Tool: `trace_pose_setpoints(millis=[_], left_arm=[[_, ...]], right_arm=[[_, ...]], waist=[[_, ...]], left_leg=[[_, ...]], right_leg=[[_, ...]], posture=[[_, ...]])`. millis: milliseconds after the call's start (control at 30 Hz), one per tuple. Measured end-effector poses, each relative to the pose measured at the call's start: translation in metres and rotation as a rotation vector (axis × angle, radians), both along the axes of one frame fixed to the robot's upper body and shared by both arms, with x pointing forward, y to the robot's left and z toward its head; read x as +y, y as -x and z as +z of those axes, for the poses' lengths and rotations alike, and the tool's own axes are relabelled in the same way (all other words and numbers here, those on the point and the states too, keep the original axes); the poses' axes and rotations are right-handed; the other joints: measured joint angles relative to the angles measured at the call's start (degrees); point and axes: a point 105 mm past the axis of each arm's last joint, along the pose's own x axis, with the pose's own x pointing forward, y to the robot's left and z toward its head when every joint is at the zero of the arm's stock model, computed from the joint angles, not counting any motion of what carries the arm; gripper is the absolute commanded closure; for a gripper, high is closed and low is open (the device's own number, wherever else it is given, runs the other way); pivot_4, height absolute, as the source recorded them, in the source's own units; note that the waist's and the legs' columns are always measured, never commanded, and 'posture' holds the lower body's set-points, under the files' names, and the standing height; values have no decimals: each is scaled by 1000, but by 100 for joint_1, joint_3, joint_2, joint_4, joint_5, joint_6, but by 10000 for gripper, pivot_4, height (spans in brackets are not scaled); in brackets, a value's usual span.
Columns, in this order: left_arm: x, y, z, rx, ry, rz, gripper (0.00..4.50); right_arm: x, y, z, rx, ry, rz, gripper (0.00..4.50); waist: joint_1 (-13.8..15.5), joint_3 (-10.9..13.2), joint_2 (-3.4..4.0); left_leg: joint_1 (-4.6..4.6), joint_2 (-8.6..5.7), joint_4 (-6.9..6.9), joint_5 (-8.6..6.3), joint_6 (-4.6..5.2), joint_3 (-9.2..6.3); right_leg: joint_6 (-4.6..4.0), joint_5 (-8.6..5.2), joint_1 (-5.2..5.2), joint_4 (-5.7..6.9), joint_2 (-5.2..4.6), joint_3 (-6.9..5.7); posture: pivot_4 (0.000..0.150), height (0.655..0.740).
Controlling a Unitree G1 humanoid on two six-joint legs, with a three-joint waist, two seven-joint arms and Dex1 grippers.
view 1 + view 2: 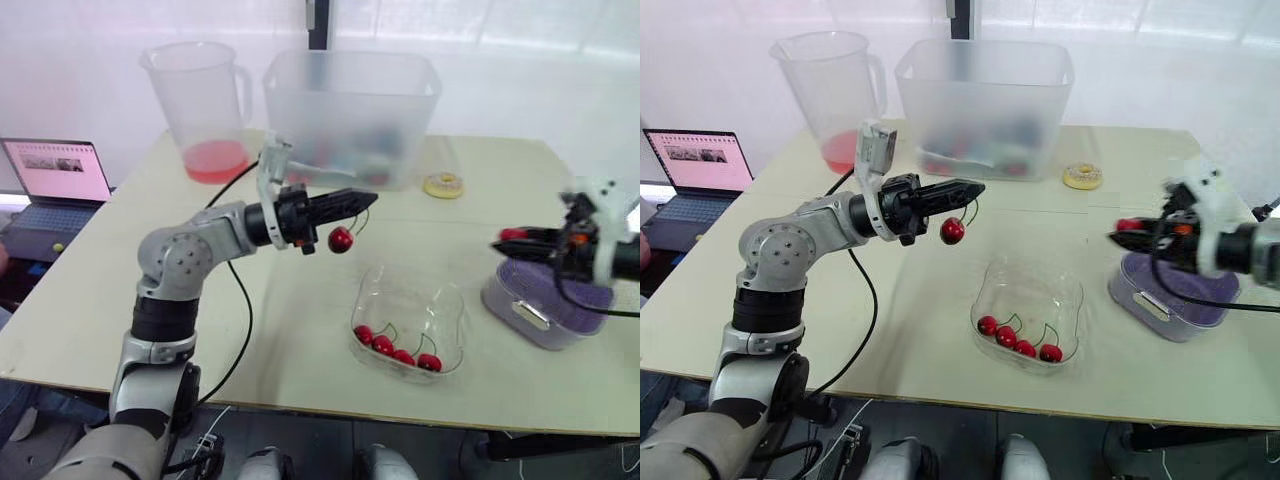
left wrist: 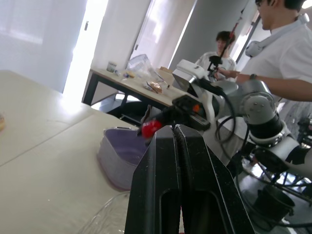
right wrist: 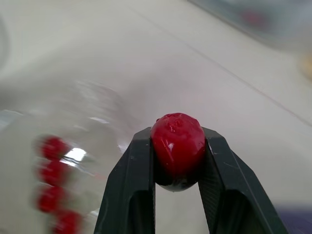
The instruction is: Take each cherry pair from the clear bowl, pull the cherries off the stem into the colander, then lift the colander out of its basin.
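Observation:
My left gripper (image 1: 368,199) is shut on a thin cherry stem, held high over the table behind the clear bowl (image 1: 455,310). One cherry (image 1: 340,240) dangles from that stem below the fingertips. My right gripper (image 1: 503,238) is shut on a single cherry (image 3: 177,143), held higher than the rim of the purple colander (image 1: 560,290) in its pale basin (image 1: 535,325). Several cherries (image 1: 395,349) with stems lie along the front of the clear bowl.
A measuring jug (image 1: 200,105) with pink liquid and a large frosted tub (image 1: 352,112) stand at the back. A small yellow ring (image 1: 442,185) lies beside the tub. A laptop (image 1: 55,180) sits off the table's left edge. People (image 2: 282,53) stand beyond the right side.

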Motion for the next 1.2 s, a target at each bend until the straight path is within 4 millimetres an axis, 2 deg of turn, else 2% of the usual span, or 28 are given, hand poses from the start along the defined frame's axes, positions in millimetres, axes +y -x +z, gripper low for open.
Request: trace_pose_setpoints(millis=[67,267,333,367,433,533,733,867,933,1000,1067,1200], left_arm=[[-1,0,-1,5,2,0,45000],[-1,2,-5,2,8,13,45000],[-1,4,-6,-5,7,19,45000],[-1,5,-7,-5,6,22,45000],[-1,6,-10,8,8,26,45000],[-1,7,-10,12,12,35,45000],[1,6,-7,8,28,52,45000],[-3,7,-3,21,70,39,45000],[-3,8,-2,24,78,31,45000],[-6,9,1,24,88,15,45000],[-8,11,3,22,96,2,45000],[-10,12,7,23,109,-13,45000]], right_arm=[[-13,-4,-9,17,30,-30,38290],[-48,-14,-52,111,176,-125,38290],[-53,-15,-58,129,189,-135,28145],[-55,-16,-59,131,191,-138,24890],[-61,-15,-62,141,202,-151,15526],[-66,-15,-59,139,193,-158,1022],[-67,-11,-28,82,156,-139,420],[-34,-10,24,-58,6,-22,420],[3,-4,39,-84,-175,121,420],[48,5,33,-44,-316,301,420],[88,13,19,22,-436,437,420],[144,18,-1,79,-593,572,420]], waist=[[-26,0,1],[-8,2,4],[-5,2,5],[-4,2,5],[8,2,5],[5,2,5],[4,4,10],[-6,8,21],[-20,12,14],[-20,16,8],[0,19,12],[19,20,13]], left_leg=[[3,4,0,1,-1,1],[4,8,0,5,-9,2],[4,8,0,5,-9,3],[4,7,0,5,-9,3],[4,8,1,6,-11,2],[4,7,1,7,-12,3],[4,8,1,8,-15,3],[5,13,2,9,-17,-1],[6,25,1,12,-22,-6],[6,29,3,17,-31,-19],[5,24,2,20,-36,-25],[-1,15,2,20,-36,-34]], right_leg=[[0,0,0,2,3,0],[0,0,0,4,5,0],[0,0,0,4,5,0],[0,0,0,4,4,-1],[1,0,0,4,4,-2],[1,0,0,5,4,-2],[1,0,0,6,6,-4],[1,0,0,6,8,-5],[0,0,3,4,26,-5],[-1,1,9,5,26,-6],[-1,1,10,8,25,-7],[-2,1,10,8,22,-12]], posture=[[1500,7078],[1500,7078],[1500,7078],[1500,7078],[1500,7078],[1500,7078],[1500,7078],[1500,7078],[1500,7078],[1500,7078],[1500,7078],[1500,7078]])
